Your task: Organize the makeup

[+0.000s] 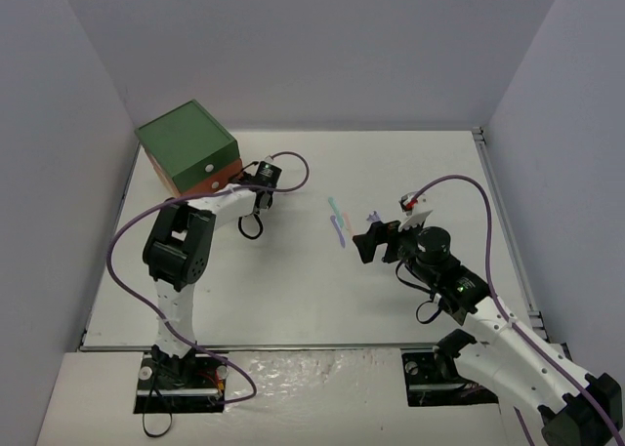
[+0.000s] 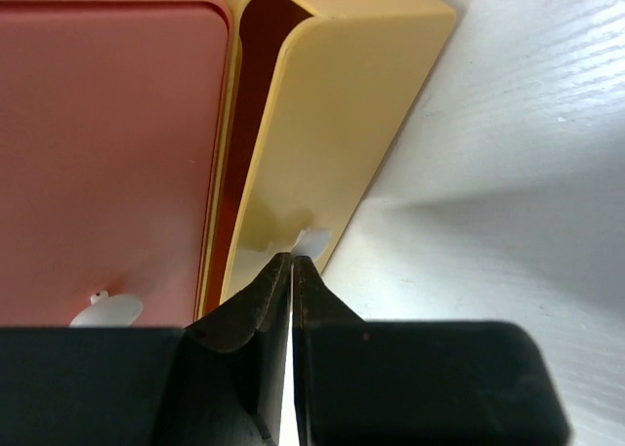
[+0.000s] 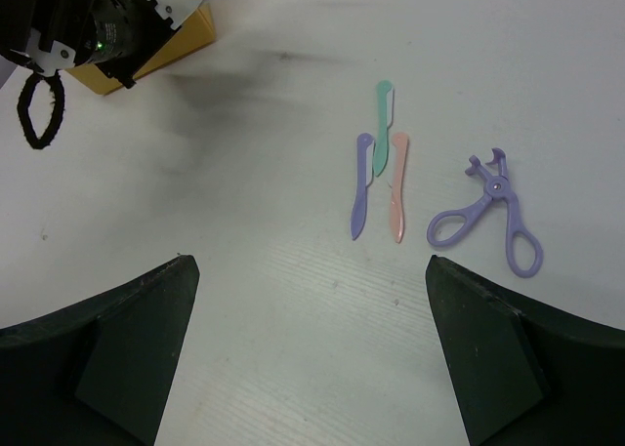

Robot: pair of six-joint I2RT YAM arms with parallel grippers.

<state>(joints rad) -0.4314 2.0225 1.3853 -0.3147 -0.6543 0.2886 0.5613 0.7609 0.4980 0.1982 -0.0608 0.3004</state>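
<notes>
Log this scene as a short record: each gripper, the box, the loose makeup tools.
left gripper: shut on the white knob of the yellow drawer
right gripper: open, holding nothing, over the table
box: green-topped, far left corner
tools: teal tool, purple tool, pink tool close together; purple curler beside them, apart

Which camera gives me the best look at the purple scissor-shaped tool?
Right wrist: the purple scissor-shaped tool lies whole and unobstructed, right of the three thin sticks. Top external shows only a small purple speck of it; left wrist does not show it.
</notes>
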